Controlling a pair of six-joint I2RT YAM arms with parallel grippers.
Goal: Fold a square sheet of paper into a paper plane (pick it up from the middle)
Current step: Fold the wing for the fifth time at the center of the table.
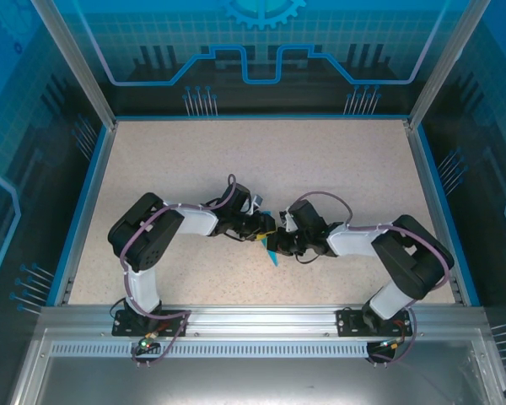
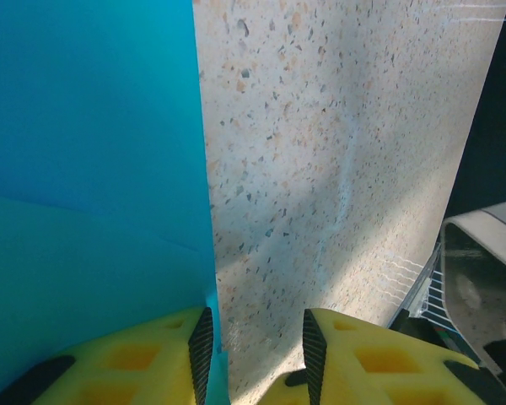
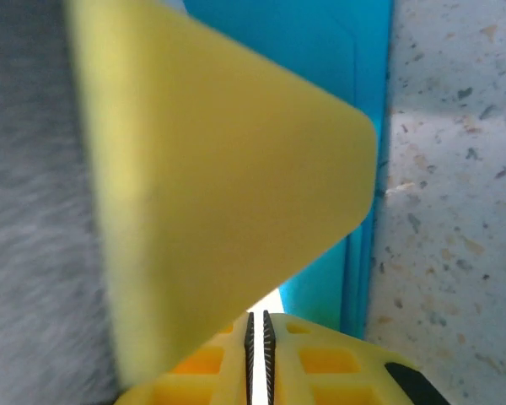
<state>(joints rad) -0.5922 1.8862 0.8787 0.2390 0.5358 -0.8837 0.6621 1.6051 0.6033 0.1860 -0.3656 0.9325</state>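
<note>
Two arms meet tip to tip a little nearer than the middle of the speckled surface [image 1: 236,160].

1. Left arm [image 1: 156,240]. It stands up from its base at the near rail. The elbow is folded outward to the left and the forearm runs to the right toward the centre.
2. Left end effector [image 2: 255,359]. It points down at the surface with its jaws partly open. Bare surface shows through the gap and nothing is clamped. The left-hand yellow finger [image 2: 152,367] sits over blue paper, while the other finger sits over bare surface.
3. Sheet of paper [image 2: 84,169]. The sheet is bright cyan-blue and stands up from the surface between the two tips. It is folded, with crease lines and overlapping layers visible. Its straight edge runs into the gap of the left end effector, just beside the ribbed pad of the left-hand finger. From above, a small pointed part shows between the wrists, aimed at the near rail.
4. Right arm [image 1: 405,257]. Its pose mirrors the left arm: base at the near rail, elbow folded outward to the right, forearm running left toward the centre.
5. Right end effector [image 3: 257,346]. The jaws are closed to a hairline slit, with the ribbed pads almost touching. The layered edge of the sheet lies just beyond the fingers. Whether any paper is nipped between the pads cannot be determined. A blurred yellow body [image 3: 211,186] crosses the right wrist view close to the lens, in front of the sheet.
</note>
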